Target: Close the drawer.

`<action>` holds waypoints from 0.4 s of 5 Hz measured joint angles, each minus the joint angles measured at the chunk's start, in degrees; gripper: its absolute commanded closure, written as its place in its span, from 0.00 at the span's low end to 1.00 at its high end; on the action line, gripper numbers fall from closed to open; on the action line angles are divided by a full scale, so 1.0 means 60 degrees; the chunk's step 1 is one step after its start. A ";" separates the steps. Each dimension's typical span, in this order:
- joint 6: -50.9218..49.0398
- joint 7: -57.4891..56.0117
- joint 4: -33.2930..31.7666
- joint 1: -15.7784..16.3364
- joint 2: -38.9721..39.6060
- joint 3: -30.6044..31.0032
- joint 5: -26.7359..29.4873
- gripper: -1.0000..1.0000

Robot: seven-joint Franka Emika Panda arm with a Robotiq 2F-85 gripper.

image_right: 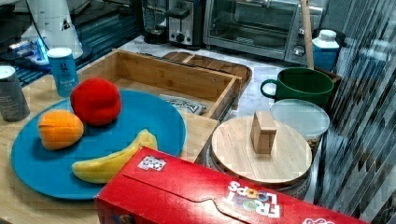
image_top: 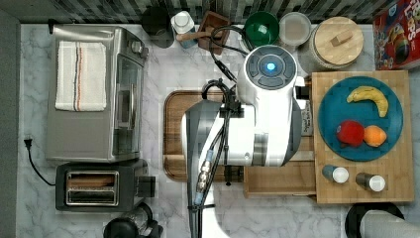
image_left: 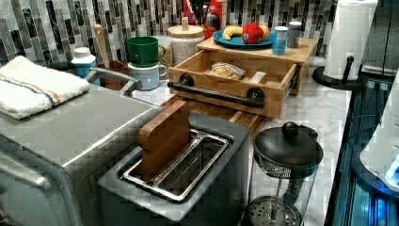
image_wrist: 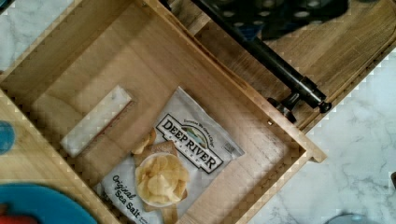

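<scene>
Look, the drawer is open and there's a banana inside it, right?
Not quite. The drawer is open, but a chip bag lies inside it, as the wrist view shows. The banana sits on the blue plate on top.

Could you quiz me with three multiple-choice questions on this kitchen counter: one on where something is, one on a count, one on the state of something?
1. Where is the chip bag?
A. On the blue plate
B. Inside the drawer
C. On the toaster oven

2. How many pieces of fruit lie on the blue plate?
A. One
B. Five
C. Three

3. What state is the drawer in?
A. Pulled out
B. Fully shut
C. Lifted out and lying on the counter

Answers:
1. B: the wrist view shows the bag lying on the drawer floor, beside a pale flat bar.
2. C: the top view shows a banana, a red fruit and an orange fruit.
3. A: the left view shows it sticking out from under the wooden top, its black handle well forward.
</scene>
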 measured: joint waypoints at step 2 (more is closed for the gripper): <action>0.1023 -0.0029 -0.0588 0.0069 0.0000 0.0413 0.0273 0.00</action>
